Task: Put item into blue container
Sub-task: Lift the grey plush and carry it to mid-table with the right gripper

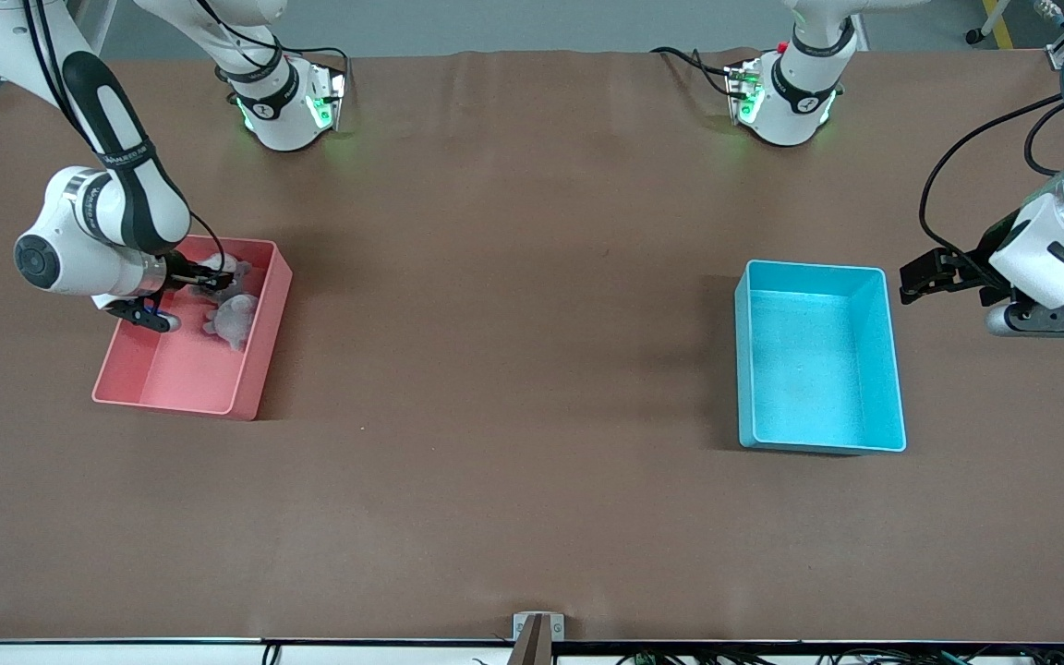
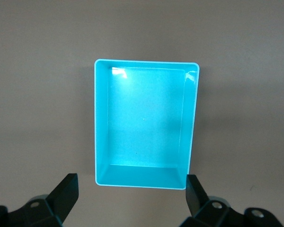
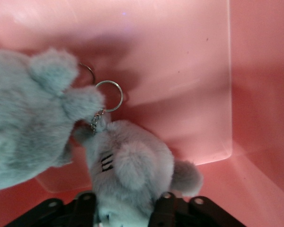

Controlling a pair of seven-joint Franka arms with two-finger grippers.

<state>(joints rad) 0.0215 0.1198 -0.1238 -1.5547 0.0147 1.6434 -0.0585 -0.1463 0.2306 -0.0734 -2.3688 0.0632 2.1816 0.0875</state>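
Note:
The blue container [image 1: 814, 369] stands empty toward the left arm's end of the table; it also sits in the middle of the left wrist view [image 2: 144, 118]. My left gripper [image 1: 922, 277] hovers open just beside it, with nothing between its fingers [image 2: 68, 189]. My right gripper [image 1: 216, 277] reaches into the pink bin [image 1: 186, 379]. Its fingers [image 3: 165, 208] press on both sides of a grey plush toy [image 3: 132, 170] with a key ring [image 3: 109, 96]. A second grey plush toy [image 3: 23, 127] lies touching it, seen in the front view too [image 1: 233, 319].
The pink bin's walls [image 3: 255, 94] close in around the right gripper. Brown table [image 1: 513, 323] stretches bare between the two bins. The arm bases [image 1: 283, 102] stand along the table's edge farthest from the front camera.

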